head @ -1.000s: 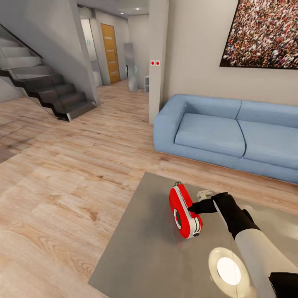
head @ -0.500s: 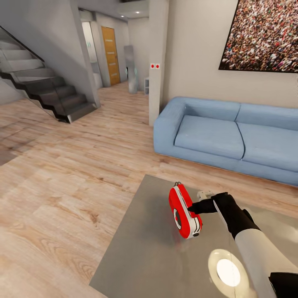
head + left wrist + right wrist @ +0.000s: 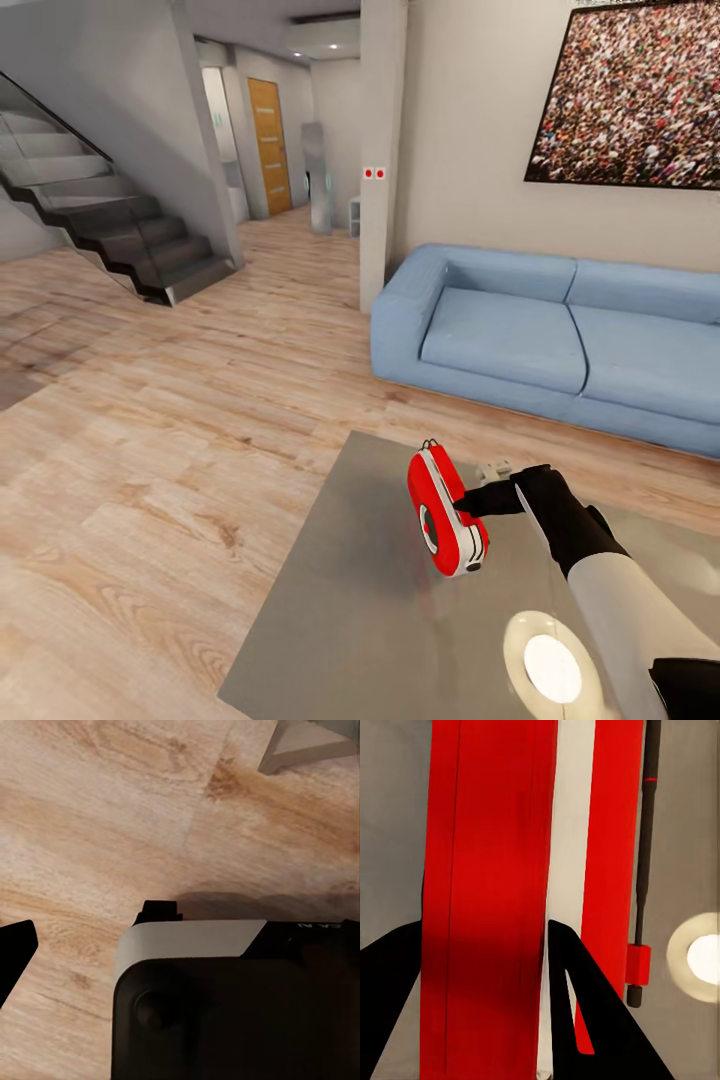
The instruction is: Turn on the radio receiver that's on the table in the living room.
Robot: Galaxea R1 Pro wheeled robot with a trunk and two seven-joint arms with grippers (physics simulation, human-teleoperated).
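Observation:
The red radio receiver [image 3: 445, 512] is held tilted in my right gripper above the glossy grey table [image 3: 340, 620], its dark dial facing left and its thin handle on top. My right gripper [image 3: 468, 506] reaches it from the right, with a black finger against its upper side. In the right wrist view the black fingers [image 3: 577, 1005] sit on either side of the radio's red body [image 3: 487, 885], beside the white band, closed against it. One dark finger [image 3: 13, 952] of my left gripper hangs over the wooden floor.
A light-blue sofa [image 3: 520, 335] stands just beyond the table under a large crowd picture [image 3: 630, 90]. Dark stairs [image 3: 110, 225] rise at the far left, and a pillar [image 3: 380, 150] stands beside a hallway. A round lamp reflection [image 3: 552, 668] glows on the tabletop near my right forearm.
The view has shifted, so the sofa, the floor and the table's far edge sit slightly lower. The radio and my right gripper keep the same place in the picture, staying together.

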